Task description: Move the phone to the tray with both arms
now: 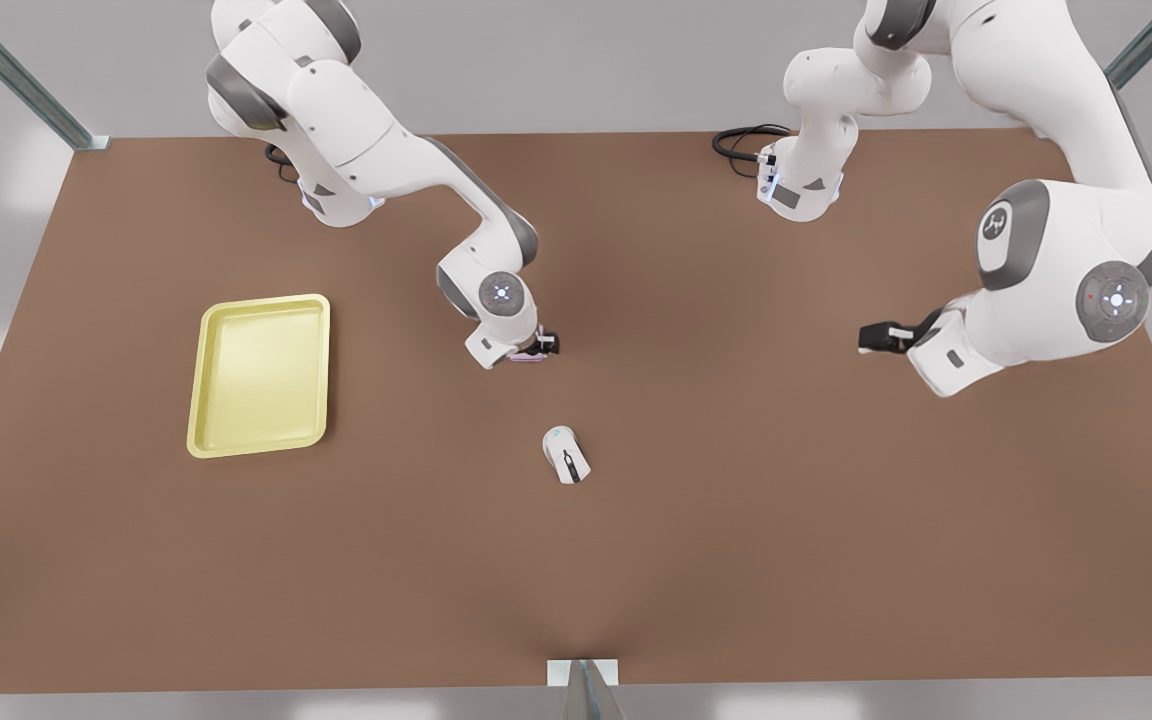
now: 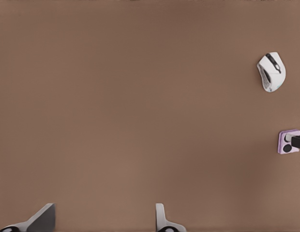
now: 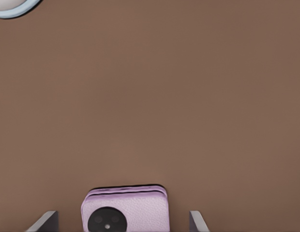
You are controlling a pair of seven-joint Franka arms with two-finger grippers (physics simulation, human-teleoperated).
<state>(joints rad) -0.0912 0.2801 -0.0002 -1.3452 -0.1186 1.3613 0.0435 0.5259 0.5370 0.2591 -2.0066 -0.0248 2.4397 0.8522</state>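
Pink phone [image 3: 125, 209], one, sits between the right pincer's [image 1: 540, 346] spread fingers; one tray [image 1: 258, 374]; one mouse [image 1: 566, 454]; left pincer [image 1: 874, 336] hangs released.

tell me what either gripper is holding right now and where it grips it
Nothing is clearly held. The right gripper straddles the phone, fingers wide apart, not touching its sides. The left gripper waits open over bare table.
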